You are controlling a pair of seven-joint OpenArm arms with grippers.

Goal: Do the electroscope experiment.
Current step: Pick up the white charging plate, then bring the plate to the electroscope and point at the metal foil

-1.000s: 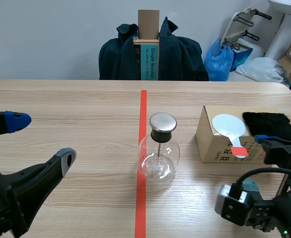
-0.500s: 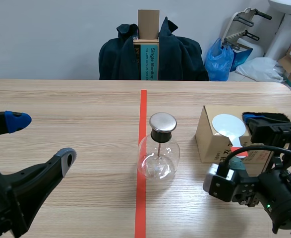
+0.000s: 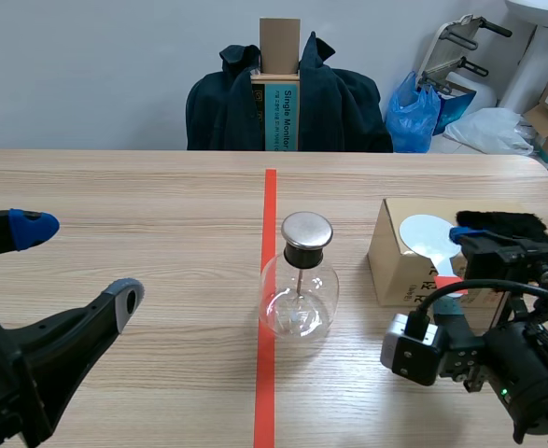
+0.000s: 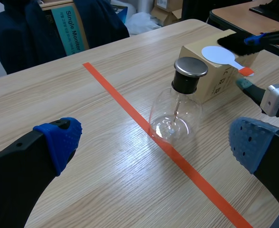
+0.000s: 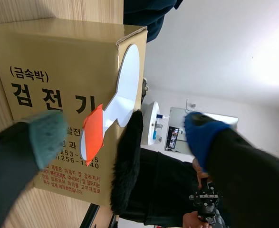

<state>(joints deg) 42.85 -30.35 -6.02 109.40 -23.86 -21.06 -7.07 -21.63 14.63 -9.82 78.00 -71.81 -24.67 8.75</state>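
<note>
Gaping right claw [image 5: 125, 135] at the box's [image 5: 49, 61] white paddle [image 5: 125, 80] and black fur [image 5: 127, 161]; left claw [image 4: 154, 141] wide too.

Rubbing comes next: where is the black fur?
Scene view, right side: the black fur lies atop the cardboard box, beside the white paddle.

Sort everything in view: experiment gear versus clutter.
Gear: clear glass flask electroscope with metal cap; white round paddle with orange-red handle; black fur piece; tan cardboard box under them.
Clutter: dark jacket on chair; blue plastic bag.
</note>
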